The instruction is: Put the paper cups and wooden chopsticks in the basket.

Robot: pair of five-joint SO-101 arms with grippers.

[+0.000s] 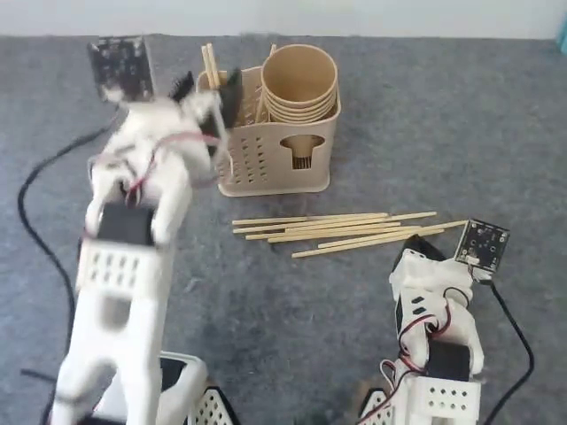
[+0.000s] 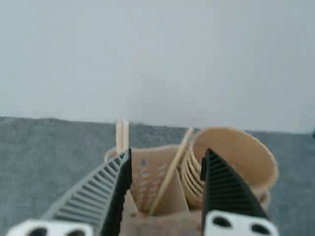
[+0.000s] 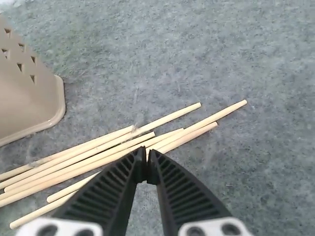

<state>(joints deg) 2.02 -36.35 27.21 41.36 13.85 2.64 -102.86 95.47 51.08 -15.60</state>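
Observation:
A beige slotted basket (image 1: 275, 155) stands at the back of the grey mat, holding a stack of paper cups (image 1: 299, 81) and a few upright chopsticks (image 1: 211, 64). My left gripper (image 1: 205, 97) hangs open just over the basket's left compartment; in the left wrist view its fingers (image 2: 216, 187) frame the basket (image 2: 147, 172), the chopsticks (image 2: 171, 167) and the cups (image 2: 236, 157), with nothing between them. Several loose chopsticks (image 1: 337, 230) lie in a bundle on the mat in front of the basket. My right gripper (image 3: 146, 164) is shut and empty, just short of those chopsticks (image 3: 123, 147).
A grey carpet-like mat (image 1: 496, 133) covers the table. A black cable (image 1: 31, 221) runs along the left side. The basket's corner (image 3: 29, 98) shows in the right wrist view. Open mat lies to the right of the basket.

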